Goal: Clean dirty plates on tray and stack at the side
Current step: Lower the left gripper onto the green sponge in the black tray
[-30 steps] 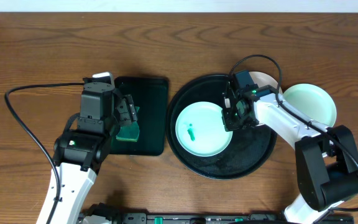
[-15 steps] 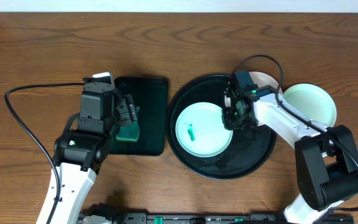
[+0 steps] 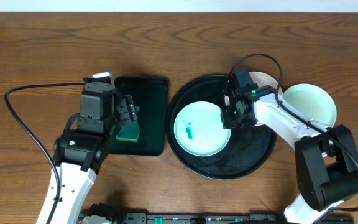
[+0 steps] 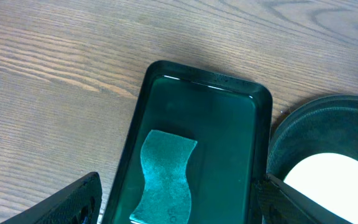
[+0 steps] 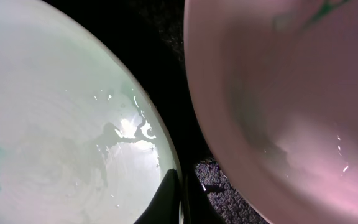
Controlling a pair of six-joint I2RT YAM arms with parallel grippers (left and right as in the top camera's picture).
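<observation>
- Right gripper (image 3: 228, 119) noted with fingers pressed together, tips set at the right rim of a mint-aqua plate (image 3: 197, 142); whether the rim is pinched cannot be told.
- That plate, with a green smear (image 3: 191, 131) left of its centre, is seen in the left half of the round black tray (image 3: 247, 158).
- White plate (image 3: 268, 79) is seen at the tray's far right rim, largely hidden by the right arm (image 3: 281, 123).
- Second mint-aqua plate (image 3: 312, 102) is placed on the tabletop (image 3: 55, 50) near its right edge, beside the tray.
- Left gripper (image 4: 178, 186) is spread wide above a green sponge (image 4: 165, 168) in the rectangular black tray (image 4: 229, 143).
</observation>
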